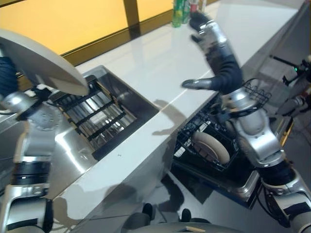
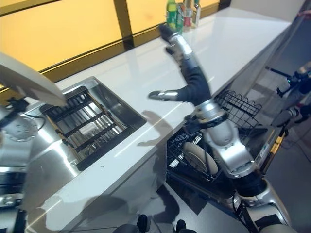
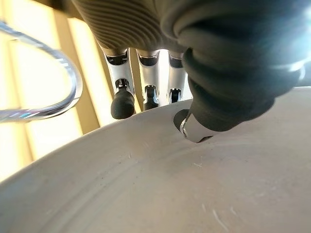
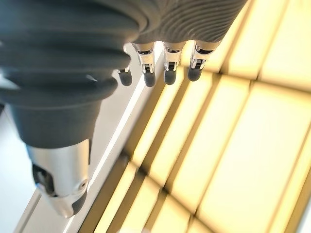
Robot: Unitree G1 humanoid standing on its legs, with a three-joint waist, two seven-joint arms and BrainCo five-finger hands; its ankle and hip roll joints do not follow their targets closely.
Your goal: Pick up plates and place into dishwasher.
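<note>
A grey plate (image 1: 43, 60) is held up at the far left above the sink, tilted. My left hand (image 1: 7, 73) grips it: in the left wrist view the thumb (image 3: 194, 128) presses on the plate's face (image 3: 170, 189) and the fingers (image 3: 122, 104) reach past its rim. My right hand (image 1: 213, 40) is raised over the white counter (image 1: 160, 63) with straight fingers (image 4: 165, 73) and holds nothing. Below the counter's edge the dishwasher's black wire rack (image 1: 255, 93) is pulled out, and a cream plate (image 1: 210, 146) stands on edge in it.
The steel sink (image 1: 132, 99) holds a black slatted rack (image 1: 95, 114). A curved chrome faucet (image 3: 58, 97) is near the left hand. Green bottles (image 1: 181, 12) stand at the counter's back, before yellow wall panels.
</note>
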